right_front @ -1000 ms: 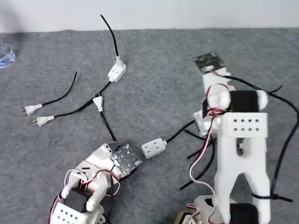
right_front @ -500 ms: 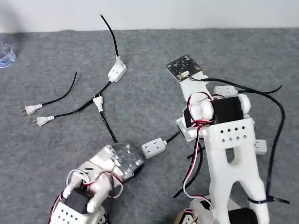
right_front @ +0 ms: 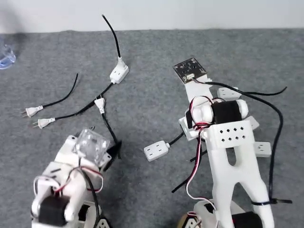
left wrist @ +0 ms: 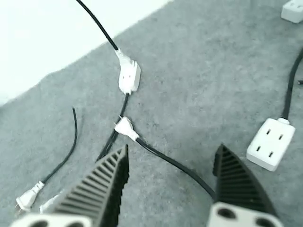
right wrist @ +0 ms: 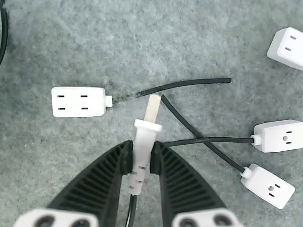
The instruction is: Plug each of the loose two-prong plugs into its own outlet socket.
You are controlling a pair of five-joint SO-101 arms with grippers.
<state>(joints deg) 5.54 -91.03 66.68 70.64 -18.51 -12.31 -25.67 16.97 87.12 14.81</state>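
My right gripper is shut on a white two-prong plug whose prongs point at the grey mat just beside a white outlet socket. That socket lies mid-table, next to the right arm. My left gripper is open and holds nothing, above a black cable. Beyond it lie a loose plug and a white outlet socket. Two more loose plugs lie at the far left.
Three more white sockets with black cords lie under the right arm. Black cables cross the grey mat between the arms. A clear plastic object sits at the left edge.
The right arm swung left toward the middle socket with the plug, then held. The left arm drew back and swung left, away from that socket.
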